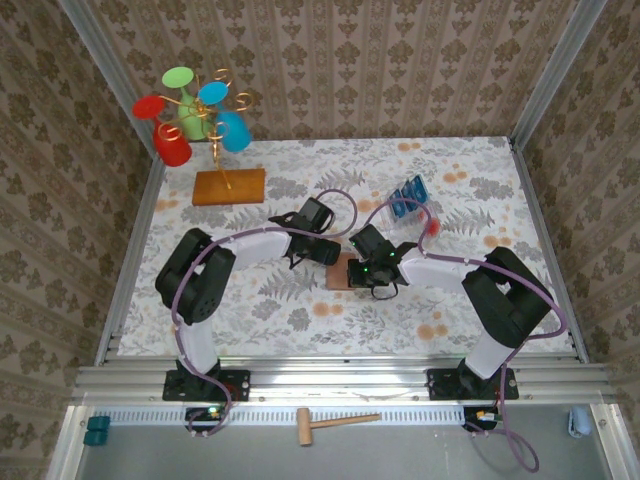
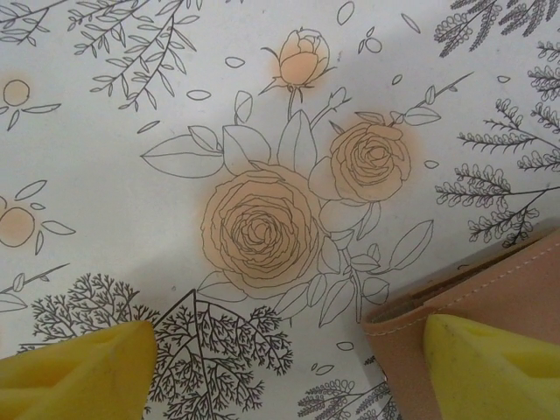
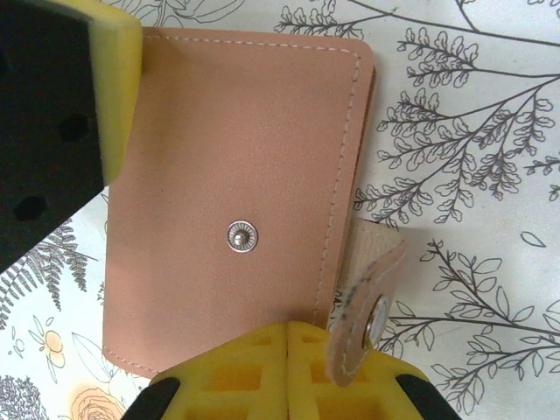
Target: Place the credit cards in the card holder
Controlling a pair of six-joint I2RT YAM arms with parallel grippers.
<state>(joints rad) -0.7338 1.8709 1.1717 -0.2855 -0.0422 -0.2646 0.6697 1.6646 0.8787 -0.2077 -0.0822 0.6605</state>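
— Left gripper (image 2: 284,337), how was it?
— Wide open, holding nothing; one pad sat over the edge of the card holder (image 3: 219,131). The right gripper (image 3: 289,337) was fully closed (nothing between its pads).
— And where was the card holder?
— On the flowered table (image 1: 270,300), folded, between both grippers. The credit cards (image 1: 408,198) stood well apart, in a clear tray (image 1: 418,222).

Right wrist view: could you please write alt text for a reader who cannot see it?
A closed tan card holder with a snap stud lies on the floral table cover. The shut right gripper meets its lower edge, beside the loose strap.
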